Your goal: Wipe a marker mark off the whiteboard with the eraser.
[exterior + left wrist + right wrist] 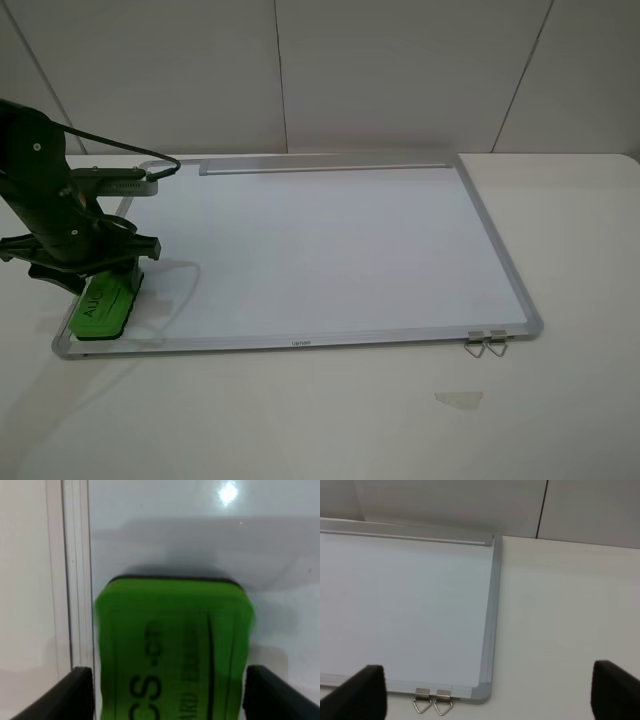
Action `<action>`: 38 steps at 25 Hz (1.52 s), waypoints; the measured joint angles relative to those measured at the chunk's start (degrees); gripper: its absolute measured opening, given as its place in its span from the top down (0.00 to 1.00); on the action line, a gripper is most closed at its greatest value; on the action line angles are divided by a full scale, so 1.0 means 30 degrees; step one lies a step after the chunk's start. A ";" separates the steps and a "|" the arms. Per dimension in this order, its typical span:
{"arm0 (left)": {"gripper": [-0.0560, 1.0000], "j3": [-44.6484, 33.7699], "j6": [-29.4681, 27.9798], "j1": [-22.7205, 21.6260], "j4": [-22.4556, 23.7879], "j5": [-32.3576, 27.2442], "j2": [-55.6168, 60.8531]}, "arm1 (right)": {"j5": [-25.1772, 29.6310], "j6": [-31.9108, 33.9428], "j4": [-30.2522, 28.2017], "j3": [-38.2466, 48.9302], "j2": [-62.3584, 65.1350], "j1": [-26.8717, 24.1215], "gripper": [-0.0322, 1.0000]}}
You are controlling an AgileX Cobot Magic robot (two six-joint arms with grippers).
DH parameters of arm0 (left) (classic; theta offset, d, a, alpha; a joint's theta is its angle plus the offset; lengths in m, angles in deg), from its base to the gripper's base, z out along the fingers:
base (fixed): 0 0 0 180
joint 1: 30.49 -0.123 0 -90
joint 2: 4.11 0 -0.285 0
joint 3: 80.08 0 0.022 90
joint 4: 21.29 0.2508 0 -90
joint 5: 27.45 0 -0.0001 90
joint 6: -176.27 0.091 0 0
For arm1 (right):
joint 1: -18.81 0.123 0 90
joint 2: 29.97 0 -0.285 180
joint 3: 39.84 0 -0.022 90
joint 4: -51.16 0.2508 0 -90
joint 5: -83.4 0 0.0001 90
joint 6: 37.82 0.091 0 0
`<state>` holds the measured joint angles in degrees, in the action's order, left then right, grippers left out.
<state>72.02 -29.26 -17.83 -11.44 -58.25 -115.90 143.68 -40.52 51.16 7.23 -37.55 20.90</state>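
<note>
The bright green eraser lies flat on the whiteboard at its front left corner, close to the frame. My left gripper is down over it. In the left wrist view the eraser fills the gap between the two dark fingers, which press on its long sides. My right gripper is open with nothing in it and is held up short of the board, facing its right end; it is out of the exterior view. No marker mark shows on the board in any view.
A grey tray strip runs along the board's far edge. Two small metal clips sit on the front frame near the right corner. A scrap of clear tape lies on the white table in front. A black cable loops behind my left arm.
</note>
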 joint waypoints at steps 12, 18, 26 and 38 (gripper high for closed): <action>0.31 0.0000 0.0176 0.0000 0.0000 -0.2858 0.1347 | 0.0000 0.0000 0.0000 0.0000 0.0000 0.0000 0.18; 0.31 0.0297 0.1388 -0.0767 -0.0101 -0.7443 0.3907 | 0.0000 0.0000 0.0000 0.0000 0.0000 0.0000 0.18; 0.31 -0.0191 0.4110 -0.1567 -0.1906 -1.2554 0.7916 | 0.0000 0.0000 0.0000 0.0000 0.0000 0.0000 0.18; 0.31 -0.5670 0.4457 -0.1567 -0.2513 -1.2549 2.0194 | 0.0000 0.0000 0.0000 0.0000 0.0000 0.0000 0.18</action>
<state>55.01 -15.89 -22.53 -18.98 -95.90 -55.31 143.68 -40.52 51.16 7.23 -37.55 20.90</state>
